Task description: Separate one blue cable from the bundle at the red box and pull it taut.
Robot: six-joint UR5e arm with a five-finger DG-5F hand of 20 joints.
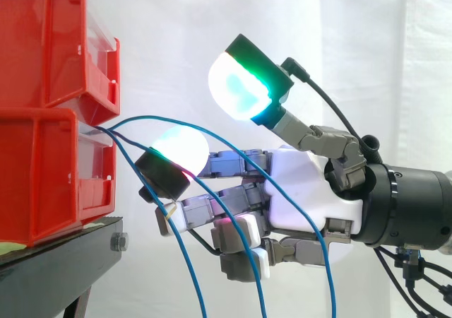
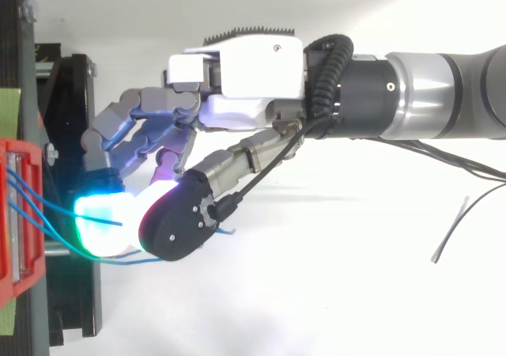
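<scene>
Reaching toward the stacked red plastic bins [image 1: 49,120], the robot hand [image 1: 304,191] sits among thin blue cables [image 1: 145,117] trailing from them; whether it grips one is unclear.

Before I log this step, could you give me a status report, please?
Hand open, thumb raised, at the bins. Blue cables slack, hanging past the fingers, none separated. Nothing else in the way.

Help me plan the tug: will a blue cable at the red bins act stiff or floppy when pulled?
Probably floppy: the blue cables sag in loose arcs from the red bins and hang down past the hand. Likely light too, being thin strands. Expect slack to run out before one goes taut, and neighbours lying close together may drag along.
</scene>
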